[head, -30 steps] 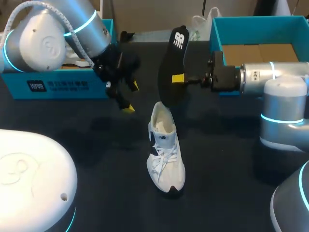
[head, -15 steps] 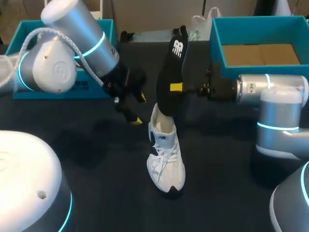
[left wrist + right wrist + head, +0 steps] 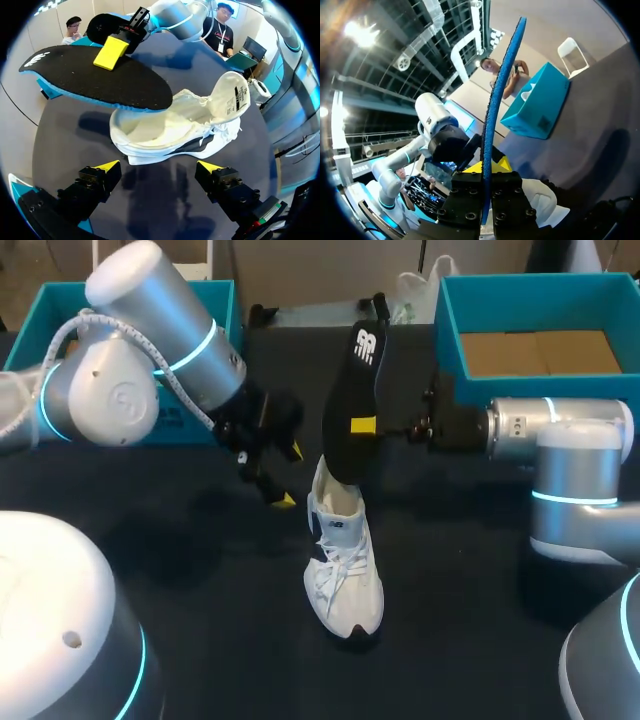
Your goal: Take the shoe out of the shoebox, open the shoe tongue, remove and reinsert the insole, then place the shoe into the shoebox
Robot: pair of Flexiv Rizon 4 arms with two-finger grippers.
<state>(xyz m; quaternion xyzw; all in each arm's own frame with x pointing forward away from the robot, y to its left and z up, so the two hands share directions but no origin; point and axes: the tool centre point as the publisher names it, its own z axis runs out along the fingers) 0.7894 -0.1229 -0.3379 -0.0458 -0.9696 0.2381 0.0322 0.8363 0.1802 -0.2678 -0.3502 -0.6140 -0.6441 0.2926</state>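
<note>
A white shoe (image 3: pixel 343 558) lies on the dark table, toe toward me, its tongue (image 3: pixel 232 97) pulled open. My right gripper (image 3: pixel 365 426) is shut on a black insole (image 3: pixel 353 400) with a blue underside, held on edge, its lower end at the shoe's heel opening. In the right wrist view the insole (image 3: pixel 495 110) runs edge-on between the fingers of my right gripper (image 3: pixel 485 169). My left gripper (image 3: pixel 288 476) hangs open just left of the shoe's heel. In the left wrist view my left gripper (image 3: pixel 159 167) has the shoe (image 3: pixel 170 131) a little ahead of its fingers and nothing between them, with the insole (image 3: pixel 95 77) above.
A teal shoebox (image 3: pixel 520 290) with a cardboard floor stands open at the back right, behind my right arm. A second teal box (image 3: pixel 215 295) sits at the back left, behind my left arm. A crumpled bag (image 3: pixel 410 290) lies at the table's far edge.
My left arm has swung right and down, bringing its open gripper closer to the shoe's heel. The right gripper has lowered the insole slightly toward the shoe's opening.
</note>
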